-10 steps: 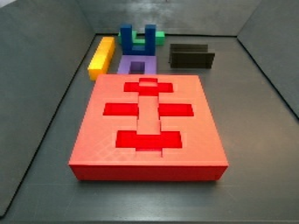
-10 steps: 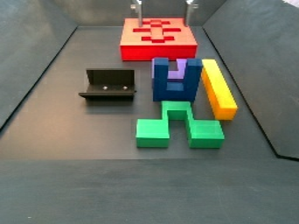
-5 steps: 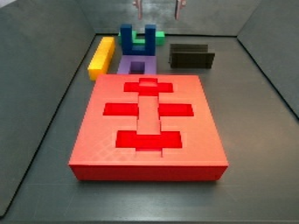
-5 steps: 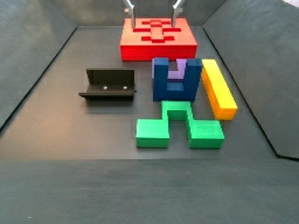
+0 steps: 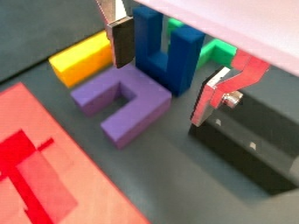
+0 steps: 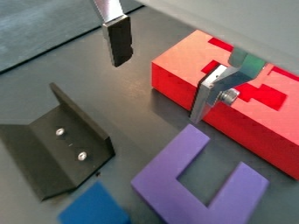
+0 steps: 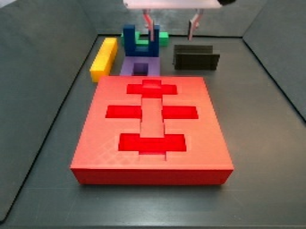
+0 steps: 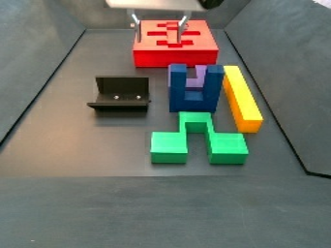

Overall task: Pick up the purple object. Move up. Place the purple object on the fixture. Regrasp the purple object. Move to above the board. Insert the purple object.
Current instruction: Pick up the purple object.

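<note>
Above the purple object (image 5: 121, 106), the gripper (image 5: 166, 66) hangs unclenched, grasping nothing.

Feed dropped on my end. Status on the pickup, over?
Gripper open, empty, above purple block. Block flat on floor, ungrasped. Blue block right beside it.

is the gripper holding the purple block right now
No: in a wrist view the gripper hangs open above the purple object, which lies on the floor with nothing between the fingers.
</note>
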Motion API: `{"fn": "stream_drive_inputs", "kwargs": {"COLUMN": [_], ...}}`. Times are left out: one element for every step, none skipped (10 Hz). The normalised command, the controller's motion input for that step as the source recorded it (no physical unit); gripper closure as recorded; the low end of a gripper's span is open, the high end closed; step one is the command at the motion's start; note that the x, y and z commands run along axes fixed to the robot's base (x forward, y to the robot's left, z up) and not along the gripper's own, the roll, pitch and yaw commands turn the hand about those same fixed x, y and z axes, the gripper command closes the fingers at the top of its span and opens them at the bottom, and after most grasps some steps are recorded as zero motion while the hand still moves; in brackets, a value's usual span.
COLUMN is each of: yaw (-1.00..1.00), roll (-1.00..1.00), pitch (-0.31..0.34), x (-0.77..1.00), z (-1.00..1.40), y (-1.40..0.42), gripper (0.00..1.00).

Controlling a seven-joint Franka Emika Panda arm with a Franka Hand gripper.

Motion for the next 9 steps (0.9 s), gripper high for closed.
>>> {"fn": "stream_drive_inputs", "kwargs": {"yaw": [0.00, 0.03, 0.13, 0.15, 0.14, 0.08, 0.05, 0.00, 0.00], "roll": [0.11, 0.20, 0.24, 0.25, 0.22, 0.09, 0.04, 0.00, -0.07], "pitch": [0.000, 0.000, 0.000, 0.000, 0.000, 0.000, 0.000, 0.000, -0.021], "x": [0.00, 0.00, -0.02, -0.06, -0.09, -0.01, -0.07, -0.37, -0.31], "z": [-0.45, -0.46, -0.47, -0.43, -0.40, -0.31, -0.24, -0.12, -0.08], "y": [-0.20, -0.21, -0.21, -0.21, -0.19, -0.11, -0.04, 0.02, 0.05], "gripper": [0.00, 0.00, 0.00, 0.00, 0.00, 0.00, 0.00, 0.00, 0.00]}}
